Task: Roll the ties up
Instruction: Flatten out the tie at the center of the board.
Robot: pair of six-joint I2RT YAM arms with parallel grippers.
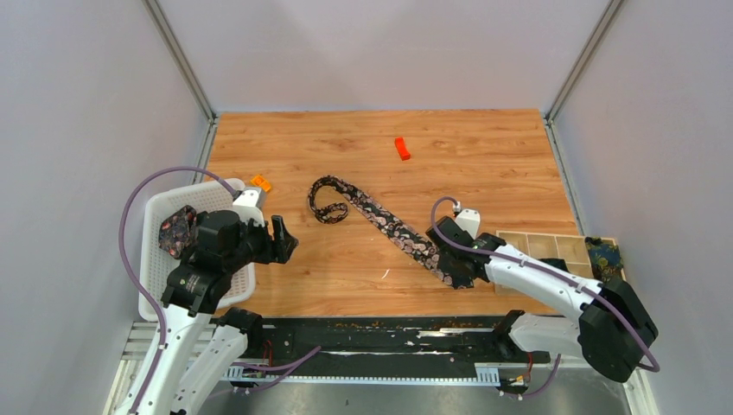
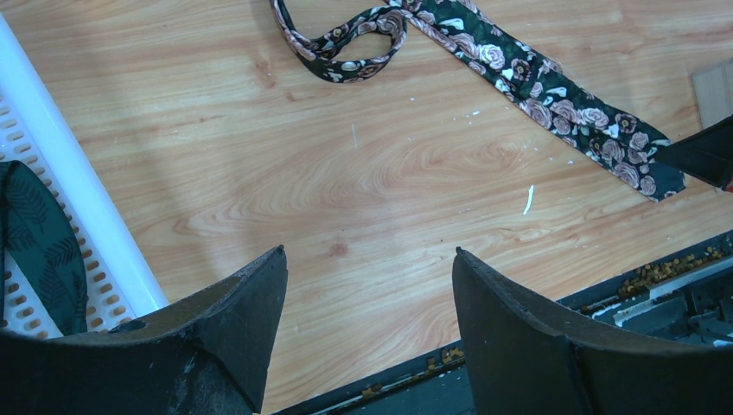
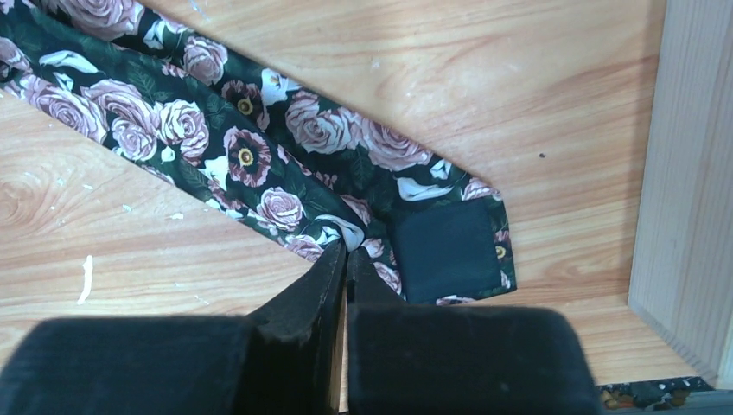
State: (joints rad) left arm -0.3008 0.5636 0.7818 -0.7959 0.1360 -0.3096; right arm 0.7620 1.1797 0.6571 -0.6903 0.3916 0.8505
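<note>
1. Right wrist view: the right pincer (image 3: 346, 251) has its fingers pressed together on the near edge of the flowered tie (image 3: 251, 156), close to the wide end, where a dark backing shows.
2. The left pincer (image 2: 370, 252) hangs over the table (image 1: 484, 164) with its fingers wide apart, holding nothing, just beside the white basket (image 2: 60, 173).
3. The basket sits at the table's left edge and holds a bundled tie (image 1: 177, 232).
4. The flowered tie lies flat and slanted across the middle of the table, its narrow end curled into a loop.
5. A wooden tray (image 1: 540, 246) with compartments stands at the right edge, near the wide end, with a patterned tie (image 1: 602, 257) on its right end.
6. One orange block (image 1: 261, 182) lies by the basket's far corner; a second block (image 1: 402, 149) lies well apart, farther back.
</note>
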